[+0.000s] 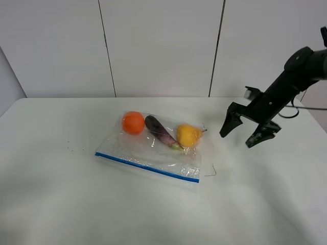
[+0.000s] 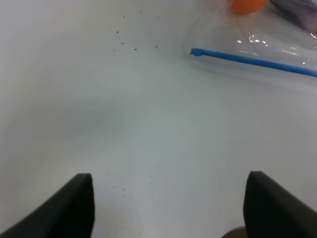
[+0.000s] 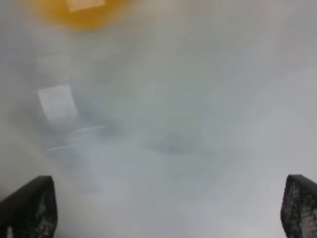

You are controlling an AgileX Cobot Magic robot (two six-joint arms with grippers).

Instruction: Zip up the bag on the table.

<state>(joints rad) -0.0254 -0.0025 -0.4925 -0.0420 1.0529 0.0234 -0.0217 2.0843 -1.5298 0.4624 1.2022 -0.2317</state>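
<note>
The clear zip bag (image 1: 153, 150) lies flat near the middle of the white table (image 1: 61, 204), its blue zipper strip (image 1: 147, 167) along the near edge. Inside it are an orange (image 1: 133, 122), a purple eggplant (image 1: 161, 132) and a yellow fruit (image 1: 187, 135). My right gripper (image 1: 241, 136) is open and empty, hovering to the right of the bag. In the right wrist view, which is blurred, the yellow fruit (image 3: 79, 12) shows far ahead of the open gripper (image 3: 168, 206). My left gripper (image 2: 168, 206) is open over bare table, with the blue strip (image 2: 252, 61) and orange (image 2: 247, 5) beyond it. The left arm is out of the exterior view.
A thin dark thread or wire (image 1: 210, 170) lies by the bag's right corner. Dark specks (image 2: 133, 47) dot the table left of the bag. A grey panelled wall (image 1: 158, 46) stands behind the table. A cable (image 1: 291, 113) trails by the right arm.
</note>
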